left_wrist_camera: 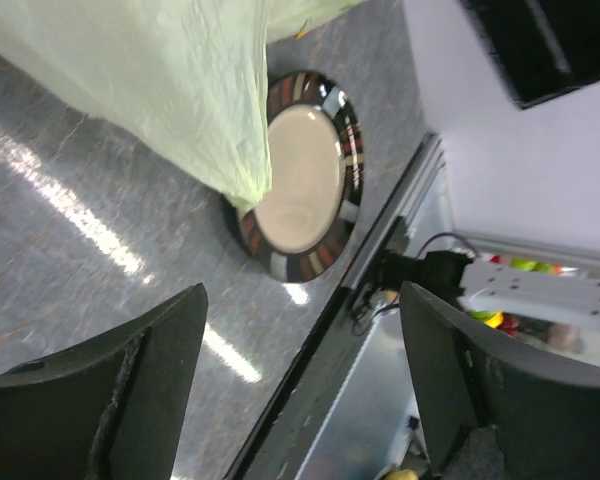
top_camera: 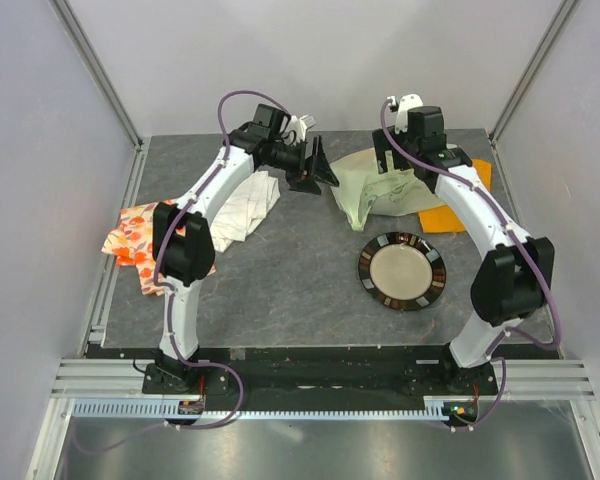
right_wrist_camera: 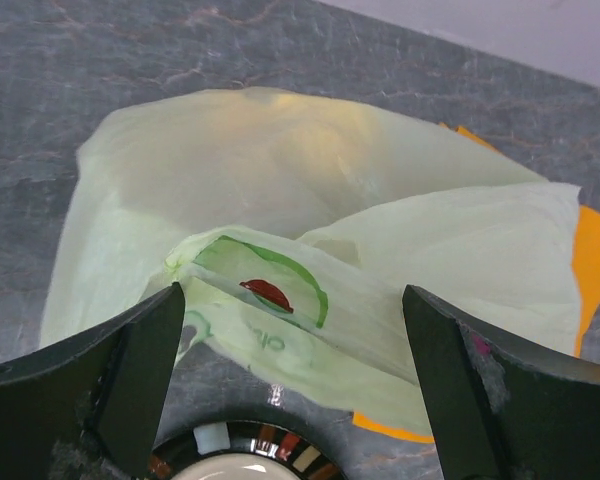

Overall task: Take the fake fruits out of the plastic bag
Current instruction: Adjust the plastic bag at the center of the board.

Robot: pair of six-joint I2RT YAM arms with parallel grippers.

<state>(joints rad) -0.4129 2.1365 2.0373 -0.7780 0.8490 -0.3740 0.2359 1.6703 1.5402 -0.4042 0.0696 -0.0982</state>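
Note:
The pale green plastic bag lies crumpled and closed at the back right of the table. It fills the right wrist view, its green and red print facing the camera, and shows at the top left of the left wrist view. Some fake fruits show off the table, at the right of the left wrist view. My left gripper is open and empty just left of the bag. My right gripper is open and empty above the bag's near side.
A striped-rim plate sits in front of the bag. An orange cloth lies under the bag's right side. A white cloth and a fruit-print cloth lie at the left.

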